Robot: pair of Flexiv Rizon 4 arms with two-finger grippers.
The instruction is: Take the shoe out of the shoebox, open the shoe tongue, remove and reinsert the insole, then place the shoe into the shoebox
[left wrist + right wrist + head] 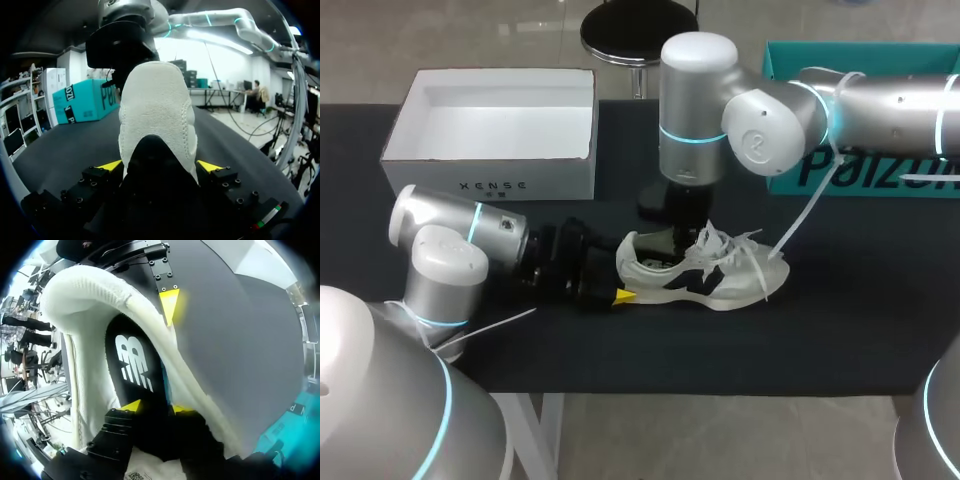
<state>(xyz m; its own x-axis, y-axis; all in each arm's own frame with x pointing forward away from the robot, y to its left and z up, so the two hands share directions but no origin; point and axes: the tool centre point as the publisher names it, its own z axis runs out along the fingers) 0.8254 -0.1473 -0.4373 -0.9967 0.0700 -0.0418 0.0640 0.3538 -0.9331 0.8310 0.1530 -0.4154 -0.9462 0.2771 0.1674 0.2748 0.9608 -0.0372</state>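
A white shoe (720,280) with dark side marks lies on the black table, toe to the right, laces loose. My left gripper (620,275) comes in low from the left. It is shut on the shoe's heel (155,110), with a yellow tip on each side. My right gripper (682,245) points down from above into the shoe's opening. In the right wrist view the black insole (132,360) with a white logo runs between that gripper's (156,407) yellow tips, which are shut on it. The left gripper's fingertip (170,302) presses on the white heel wall (90,305).
An open white shoebox (490,160) stands at the back left of the table. A teal box (880,170) stands at the back right, behind my right arm; it also shows in the left wrist view (85,100). Bare black tabletop (840,330) lies in front of the shoe.
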